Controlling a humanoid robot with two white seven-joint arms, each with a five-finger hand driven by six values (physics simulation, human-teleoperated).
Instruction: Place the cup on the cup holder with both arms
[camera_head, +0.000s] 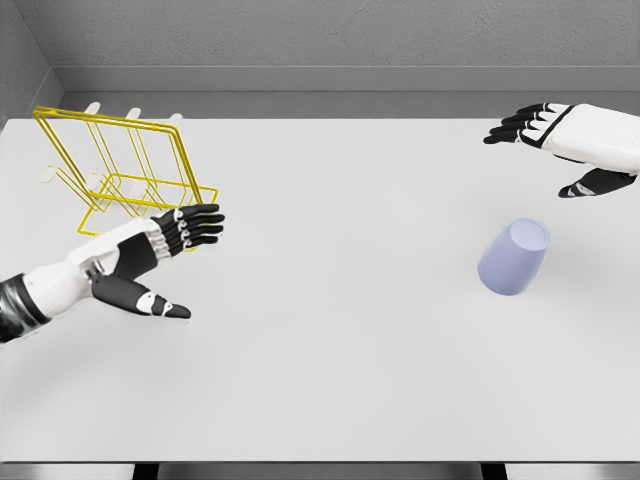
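Cup (514, 258) stands upside down on table (330, 380), ungrasped. Right hand (565, 140) fingers apart, empty, presumably staged for pickup. Left hand (160, 250) likewise spread beside yellow holder (120, 170)

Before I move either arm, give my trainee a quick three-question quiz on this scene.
1. True or false: the lavender cup is held by the right hand.
2. Which hand is nearest the yellow wire cup holder: A) left B) right?
3. Fill in: the cup rests on the white ____.

Key: 1. False, both hands are open and the cup sits free below the right hand. 2. A, the left hand is right in front of it. 3. table.
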